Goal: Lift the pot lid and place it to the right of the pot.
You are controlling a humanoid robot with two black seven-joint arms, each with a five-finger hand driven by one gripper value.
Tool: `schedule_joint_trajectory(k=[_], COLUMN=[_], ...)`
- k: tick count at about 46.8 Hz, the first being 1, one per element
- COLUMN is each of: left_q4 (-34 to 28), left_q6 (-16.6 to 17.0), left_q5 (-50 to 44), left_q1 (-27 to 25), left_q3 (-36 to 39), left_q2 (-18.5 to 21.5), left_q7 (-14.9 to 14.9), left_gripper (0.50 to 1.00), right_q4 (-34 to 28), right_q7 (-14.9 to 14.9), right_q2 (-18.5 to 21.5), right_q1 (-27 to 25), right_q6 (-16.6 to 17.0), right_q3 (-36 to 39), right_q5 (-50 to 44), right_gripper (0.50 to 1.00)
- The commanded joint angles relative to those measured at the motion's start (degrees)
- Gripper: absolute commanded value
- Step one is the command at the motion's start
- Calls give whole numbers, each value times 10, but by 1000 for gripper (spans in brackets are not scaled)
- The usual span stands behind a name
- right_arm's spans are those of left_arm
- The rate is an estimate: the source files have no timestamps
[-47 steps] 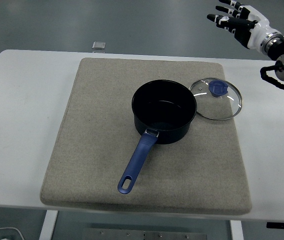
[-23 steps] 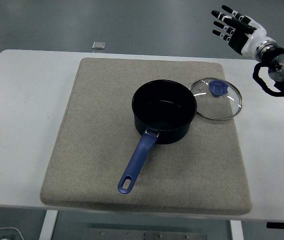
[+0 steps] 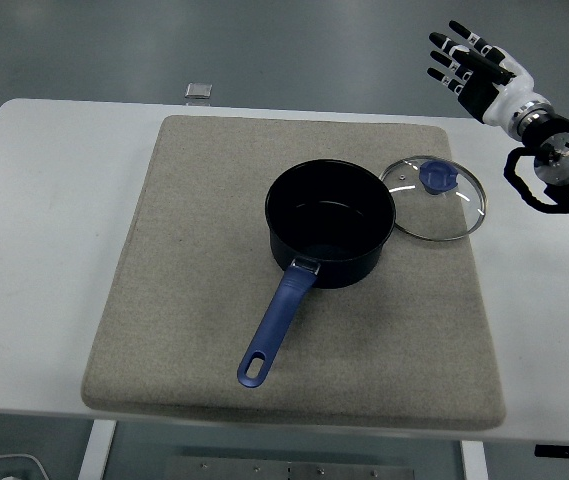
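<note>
Round glass pot lid (image 3: 432, 197) with steel rim and blue knob lying flat on the beige fabric mat (image 3: 204, 250), at the mat's far right, just right of the pot and touching or almost touching its rim. Dark, empty saucepan (image 3: 330, 236) with a long blue handle standing upright near the mat's middle, handle pointing toward the near edge and slightly left. Mat spread over the white table (image 3: 34, 250), covering most of its middle.

Black-and-white right robot hand (image 3: 479, 72) raised at the far right, beyond the table's far edge, well apart from the lid. Fingers (image 3: 454, 47) spread and extended toward the left and far side, holding nothing. Black right forearm (image 3: 562, 165) entering from the right edge over the table's right end.

Small grey square object (image 3: 199, 91) resting on the floor beyond the table's far edge, left of centre.
</note>
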Motion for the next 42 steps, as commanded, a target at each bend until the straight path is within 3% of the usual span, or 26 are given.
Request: schedule_joint_trajectory(k=[1,11,42], left_q4=[1,1,1], left_q6=[0,0,0], left_q5=[0,0,0], left_q1=[0,0,-1], left_q3=[0,0,0], left_q2=[0,0,0], left_q7=[0,0,0], left_gripper=[1000,1000,1000], right_q4=[-2,-12,-37], right_q7=[14,40,47], right_q2=[0,5,6], right_q1=[-4,-12,-15], right_q6=[3,18,15], right_q3=[0,1,19], right_q5=[-1,-4,-5], right_gripper=[899,899,901])
